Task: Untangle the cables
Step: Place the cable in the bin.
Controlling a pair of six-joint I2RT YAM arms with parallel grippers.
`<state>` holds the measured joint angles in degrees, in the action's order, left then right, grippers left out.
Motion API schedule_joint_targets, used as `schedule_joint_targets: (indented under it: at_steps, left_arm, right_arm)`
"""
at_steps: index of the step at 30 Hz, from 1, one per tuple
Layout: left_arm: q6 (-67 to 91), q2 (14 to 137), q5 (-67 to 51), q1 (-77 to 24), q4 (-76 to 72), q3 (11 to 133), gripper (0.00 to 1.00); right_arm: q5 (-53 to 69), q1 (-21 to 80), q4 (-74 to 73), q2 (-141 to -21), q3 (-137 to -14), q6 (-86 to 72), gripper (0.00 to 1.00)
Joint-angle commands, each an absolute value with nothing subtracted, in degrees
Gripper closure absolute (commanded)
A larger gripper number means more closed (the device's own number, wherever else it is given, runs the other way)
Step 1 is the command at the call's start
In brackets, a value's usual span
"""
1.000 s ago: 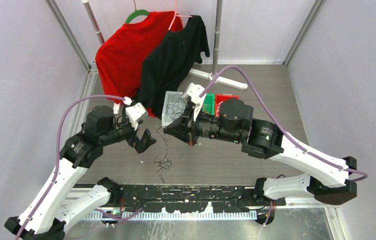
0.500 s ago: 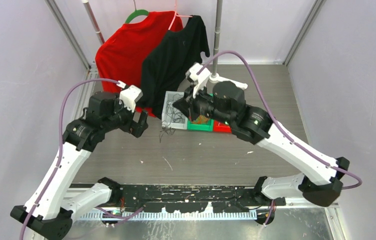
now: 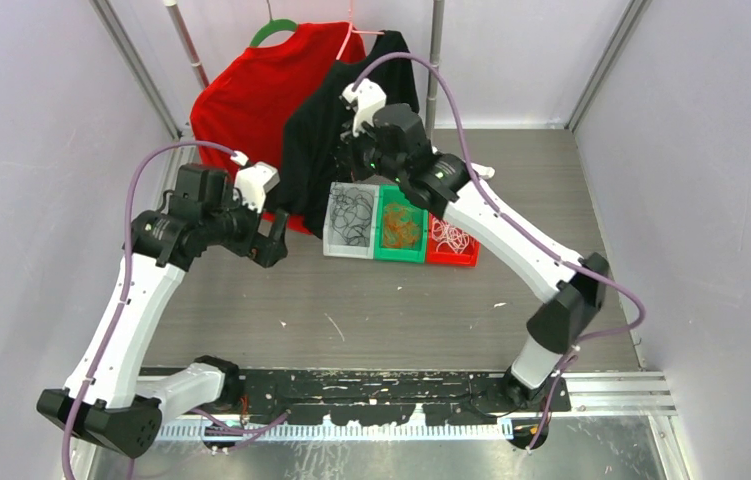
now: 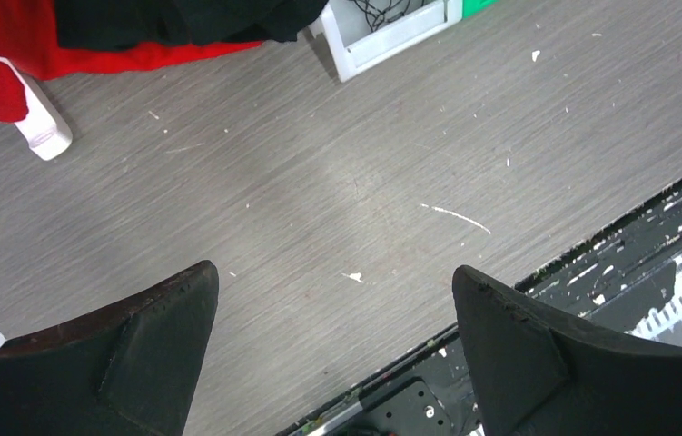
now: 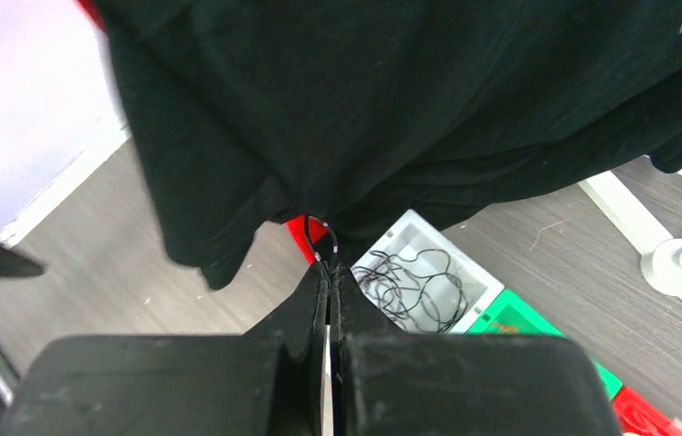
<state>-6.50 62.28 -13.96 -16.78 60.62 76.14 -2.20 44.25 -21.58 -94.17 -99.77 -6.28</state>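
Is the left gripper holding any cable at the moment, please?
No, the left gripper stands wide open, with only bare table showing between its jaws.

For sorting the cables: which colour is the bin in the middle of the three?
Green. The middle bin shows best in the top external view.

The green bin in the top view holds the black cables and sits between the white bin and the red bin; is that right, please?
Not quite: the top view shows the green bin holding the orange-brown cables; the black cables lie in the white bin. It does sit between that and the red bin.
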Motion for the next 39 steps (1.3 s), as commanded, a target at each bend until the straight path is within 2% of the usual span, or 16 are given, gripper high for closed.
schedule_joint_targets:
  at_steps: [1, 8, 15, 29, 30, 35, 39]
  left_arm:
    - [-8.81, 61.15, -16.56, -16.44, 62.66, 79.24, 0.01]
    - [-10.88, 60.49, -17.75, -16.35, 63.51, 80.54, 0.01]
    - [-13.0, 59.81, -18.81, -16.4, 63.97, 80.24, 0.01]
    - [-13.54, 59.08, -19.76, -15.89, 64.07, 78.86, 0.01]
    - [-13.8, 58.96, -19.71, -15.83, 63.96, 78.76, 0.01]
    - [-14.51, 58.33, -20.13, -15.87, 62.34, 76.53, 0.01]
    - [-14.54, 59.71, -20.06, -15.69, 60.96, 75.15, 0.01]
  right_arm:
    - [-4.38, 42.27, -21.98, -99.89, -106.14, -3.49, 0.99]
    - [-9.53, 41.67, -26.66, -110.35, -109.44, -0.63, 0.99]
    - [-10.37, 41.09, -25.23, -114.17, -106.81, -3.19, 0.99]
    - [-13.7, 41.13, -29.4, -130.17, -113.68, -9.38, 0.99]
    - [-13.96, 41.15, -29.48, -130.13, -113.71, -9.62, 0.96]
    - [-14.43, 41.09, -29.67, -124.39, -112.2, -9.4, 0.57]
    - [-11.92, 41.11, -29.52, -116.23, -110.7, -10.31, 0.45]
